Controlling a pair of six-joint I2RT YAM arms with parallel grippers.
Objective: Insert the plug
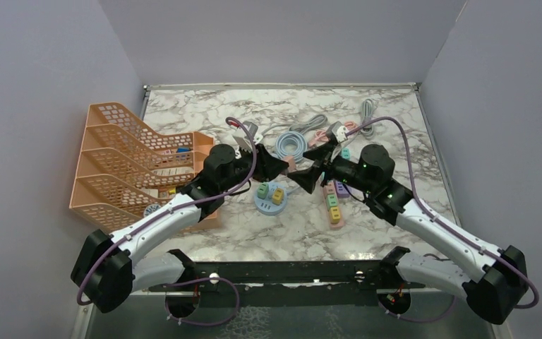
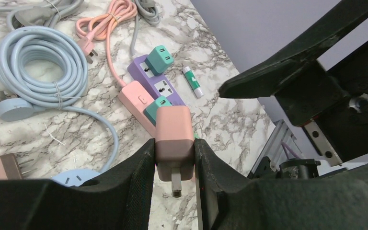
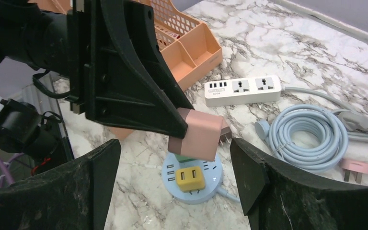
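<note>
Left hand pinches the pink plug aloft — right hand agape opposite.

The plug is coloured dusty pink, the desk white with grey veining, the rack orange, the coiled cable pale blue, one adapter yellow.

Marble table carries orange rack, coiled cables, power strips, round hub.
</note>
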